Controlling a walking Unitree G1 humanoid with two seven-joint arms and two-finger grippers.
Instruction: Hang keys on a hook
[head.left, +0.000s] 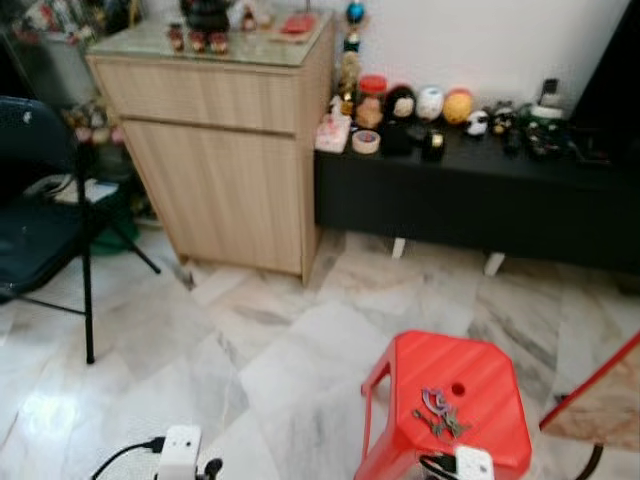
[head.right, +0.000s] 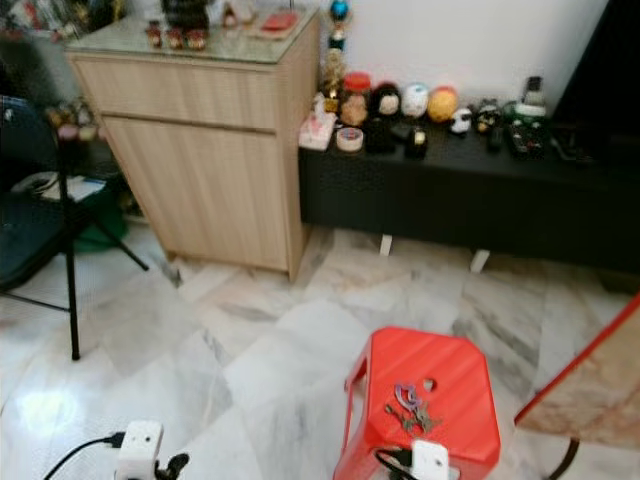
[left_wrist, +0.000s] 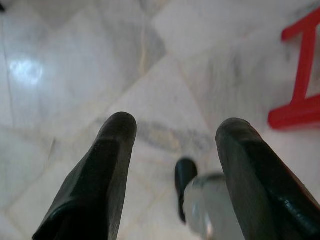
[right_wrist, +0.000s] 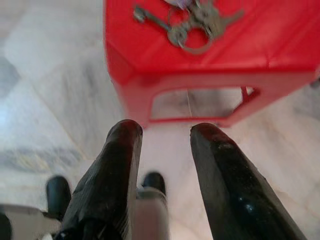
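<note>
A bunch of keys (head.left: 440, 410) with a purple tag lies on top of a red plastic stool (head.left: 480, 375) at the lower right of the marble floor. The right wrist view shows the keys (right_wrist: 192, 22) near the stool's front edge. My right gripper (right_wrist: 166, 131) hangs open just short of the stool, above seat level, with nothing between its fingers. My left gripper (left_wrist: 176, 127) is open too, over bare floor to the stool's left, and a red stool leg (left_wrist: 300, 75) shows beside it.
A light wooden cabinet (head.left: 225, 150) stands at the back left, with small ornaments on top. A low black bench (head.left: 480, 200) crowded with figurines runs along the back wall. A black folding chair (head.left: 40, 235) is at the left, and a red-edged board (head.left: 600, 400) at the far right.
</note>
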